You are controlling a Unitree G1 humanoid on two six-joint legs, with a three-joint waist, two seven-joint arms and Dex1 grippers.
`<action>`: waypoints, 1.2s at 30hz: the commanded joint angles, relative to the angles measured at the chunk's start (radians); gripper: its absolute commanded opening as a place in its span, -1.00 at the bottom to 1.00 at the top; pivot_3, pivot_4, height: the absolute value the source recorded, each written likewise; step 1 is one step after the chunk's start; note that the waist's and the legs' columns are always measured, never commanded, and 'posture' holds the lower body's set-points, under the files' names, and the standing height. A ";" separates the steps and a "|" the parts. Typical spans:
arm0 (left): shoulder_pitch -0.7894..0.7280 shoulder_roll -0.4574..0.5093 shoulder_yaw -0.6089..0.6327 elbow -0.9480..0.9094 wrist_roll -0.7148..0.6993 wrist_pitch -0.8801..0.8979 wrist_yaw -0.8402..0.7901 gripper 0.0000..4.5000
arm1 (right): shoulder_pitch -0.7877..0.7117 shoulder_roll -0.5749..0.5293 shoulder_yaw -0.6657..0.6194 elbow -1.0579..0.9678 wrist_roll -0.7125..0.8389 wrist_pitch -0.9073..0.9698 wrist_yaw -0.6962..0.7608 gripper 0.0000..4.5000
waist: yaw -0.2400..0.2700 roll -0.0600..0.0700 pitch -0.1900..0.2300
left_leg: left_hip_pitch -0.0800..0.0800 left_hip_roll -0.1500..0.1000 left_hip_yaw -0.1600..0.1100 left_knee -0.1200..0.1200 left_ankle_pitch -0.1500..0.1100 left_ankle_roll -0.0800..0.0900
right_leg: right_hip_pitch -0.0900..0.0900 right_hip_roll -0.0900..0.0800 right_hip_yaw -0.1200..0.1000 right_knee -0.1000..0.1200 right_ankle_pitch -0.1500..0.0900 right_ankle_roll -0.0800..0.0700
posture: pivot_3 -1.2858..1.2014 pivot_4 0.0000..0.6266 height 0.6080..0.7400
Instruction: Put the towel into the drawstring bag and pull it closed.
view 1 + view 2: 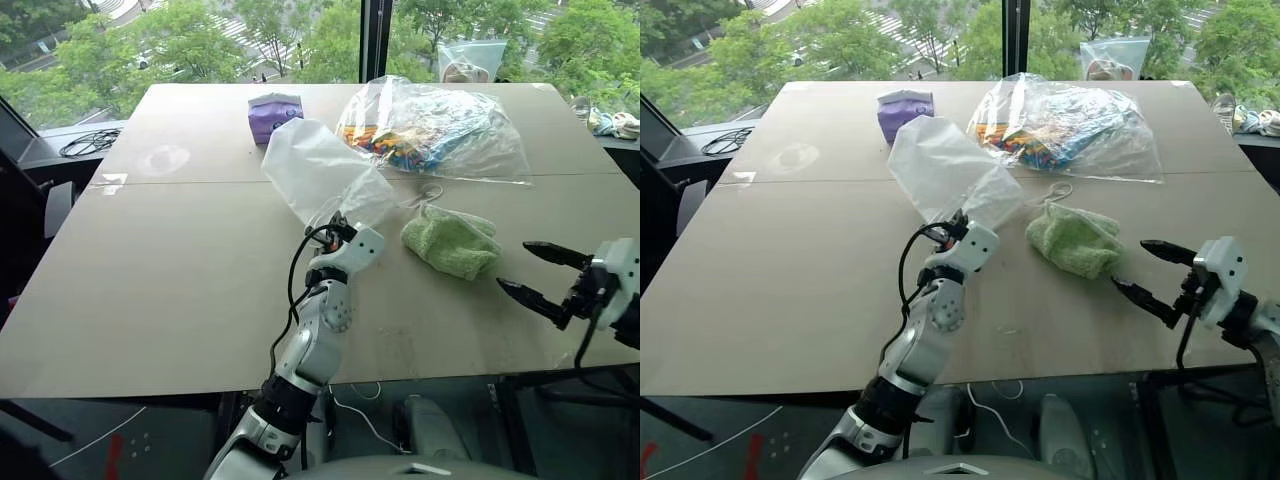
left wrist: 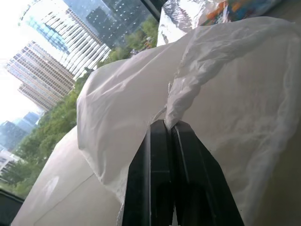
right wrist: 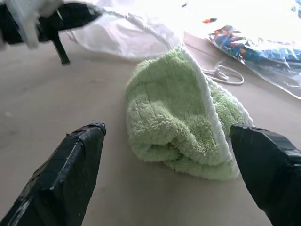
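I have my left end effector (image 1: 338,226) pinched shut on the translucent milky-white drawstring bag (image 1: 322,170) at centre frame, while my right end effector (image 1: 535,272), spread wide and empty at lower right, next needs to close on the fluffy light green terry towel (image 1: 450,242).

Purple pack (image 1: 273,115), clear bag (image 1: 440,130)

Drawstring bag's (image 1: 318,168) mouth behind left pincer (image 1: 340,228); cords unclear

Landmark: towel (image 1: 450,243), on table (image 1: 170,290), right of centre.
Drawstring bag (image 1: 325,175) left of towel, slightly behind it.
Clear plastic bag (image 1: 440,130) behind towel.
Tissue pack (image 1: 272,115) behind and far left of towel.
Cord loop (image 1: 428,193) just behind towel.
Right gripper (image 1: 535,272) right of towel, near.
Left gripper (image 1: 340,226) left of towel, at drawstring bag's near edge.
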 commanded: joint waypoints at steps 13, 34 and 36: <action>-0.052 -0.011 0.096 -0.141 0.008 0.062 -0.054 -0.98 | -0.427 0.126 0.339 0.273 -0.484 0.093 -0.398 1.00 | 0.003 0.000 0.000 | -0.008 -0.001 0.001 0.003 0.003 0.005 | -0.006 0.002 -0.001 0.002 0.001 0.001 | 0.03 -0.52 1.00; -0.131 -0.053 0.189 -0.209 -0.089 0.188 -0.169 -1.00 | -0.518 0.202 0.395 0.363 -0.269 0.892 -0.264 -0.47 | 0.001 -0.016 -0.024 | 0.000 0.000 -0.003 0.001 0.000 0.000 | 0.002 -0.008 -0.007 0.001 0.000 0.000 | 0.03 -0.52 1.00; -0.138 -0.045 0.189 -0.213 -0.093 0.192 -0.179 -1.00 | -0.514 0.212 0.392 0.364 -0.275 0.867 -0.277 -0.76 | 0.001 -0.016 -0.026 | 0.000 0.000 -0.003 0.000 0.000 0.000 | 0.002 -0.008 -0.007 0.001 0.000 0.000 | 0.03 -0.52 1.00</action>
